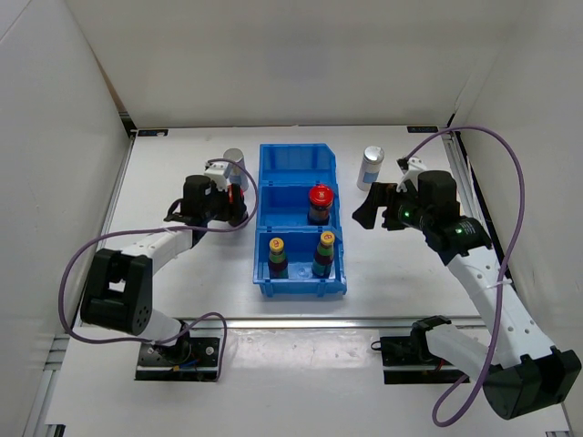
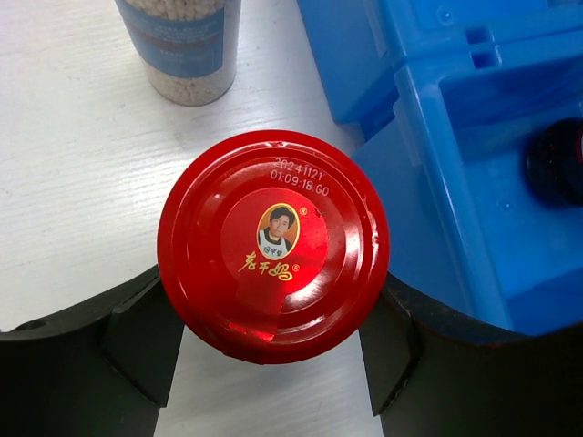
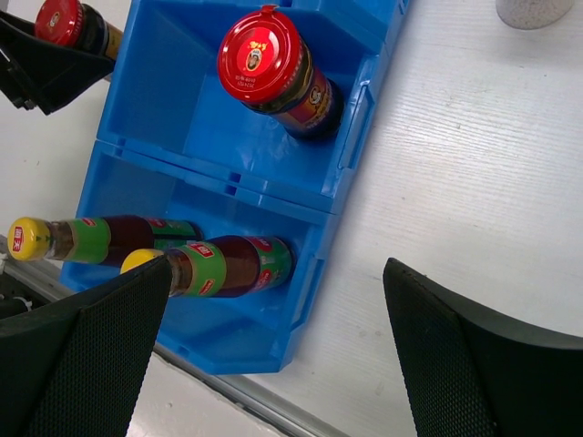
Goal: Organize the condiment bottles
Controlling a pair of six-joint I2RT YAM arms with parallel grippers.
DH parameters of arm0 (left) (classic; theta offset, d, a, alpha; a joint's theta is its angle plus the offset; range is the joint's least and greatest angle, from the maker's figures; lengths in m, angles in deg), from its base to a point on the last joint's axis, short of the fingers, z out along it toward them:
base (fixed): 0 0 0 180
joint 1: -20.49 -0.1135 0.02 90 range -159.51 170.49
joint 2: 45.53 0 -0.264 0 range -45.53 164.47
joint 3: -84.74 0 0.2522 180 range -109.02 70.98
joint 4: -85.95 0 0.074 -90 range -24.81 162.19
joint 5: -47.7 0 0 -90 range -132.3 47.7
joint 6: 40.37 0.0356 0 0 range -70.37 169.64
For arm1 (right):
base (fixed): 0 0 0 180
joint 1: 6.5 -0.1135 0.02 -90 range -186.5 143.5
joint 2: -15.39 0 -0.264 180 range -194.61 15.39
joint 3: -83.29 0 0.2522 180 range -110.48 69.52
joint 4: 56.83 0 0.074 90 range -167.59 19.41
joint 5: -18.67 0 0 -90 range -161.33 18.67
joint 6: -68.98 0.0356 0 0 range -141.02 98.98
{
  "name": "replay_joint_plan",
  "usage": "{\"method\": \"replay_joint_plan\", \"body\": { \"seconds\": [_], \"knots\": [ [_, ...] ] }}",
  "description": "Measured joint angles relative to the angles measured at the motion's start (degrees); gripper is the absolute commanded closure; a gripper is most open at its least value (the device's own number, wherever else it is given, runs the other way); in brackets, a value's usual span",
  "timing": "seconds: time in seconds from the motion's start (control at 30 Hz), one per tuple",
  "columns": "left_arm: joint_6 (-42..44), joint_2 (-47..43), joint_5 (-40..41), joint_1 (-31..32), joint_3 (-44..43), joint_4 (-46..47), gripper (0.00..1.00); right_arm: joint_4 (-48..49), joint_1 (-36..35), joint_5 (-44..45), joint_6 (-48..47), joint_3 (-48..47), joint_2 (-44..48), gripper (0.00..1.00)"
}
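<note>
While the left gripper (image 2: pixel 271 344) clamps it, the red-capped bottle (image 2: pixel 273 244) fills the jaws.
Glossy cap, portrait label, printed date stamp; the right gripper (image 3: pixel 278 291) gapes wide, empty.

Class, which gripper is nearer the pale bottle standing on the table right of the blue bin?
Right. The right gripper hangs open on the near side of that pale bottle; the left gripper, shut on a red-capped bottle, is across the blue bin.
</note>
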Motion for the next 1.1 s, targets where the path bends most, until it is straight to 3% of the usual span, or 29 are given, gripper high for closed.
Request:
{"method": "replay_joint_plan", "body": {
  "seconds": [0.13,0.37,0.67,0.93,1.1],
  "knots": [
    [0.3,-1.7,1.0,0.3,0.0,-2.8,0.44,-0.1,0.0,0.0,0.0,-0.2,-0.1,0.0],
    [1.0,-9.3,2.6,0.3,-0.8,-10.3,0.45,-0.1,0.0,0.0,0.0,-0.4,-0.4,0.0],
    [0.2,-13.0,2.0,2.7,-13.8,-14.8,0.45,-0.3,0.0,0.5,0.0,-0.4,-0.4,0.0],
    [0.2,-4.9,-3.4,15.2,-21.2,-10.6,0.44,-1.7,0.0,1.6,0.0,-0.4,0.5,0.0],
    [0.4,3.2,-3.7,18.1,-21.2,-11.3,0.44,-3.2,0.0,3.1,-0.2,-0.4,1.3,0.0]
  ]
}}
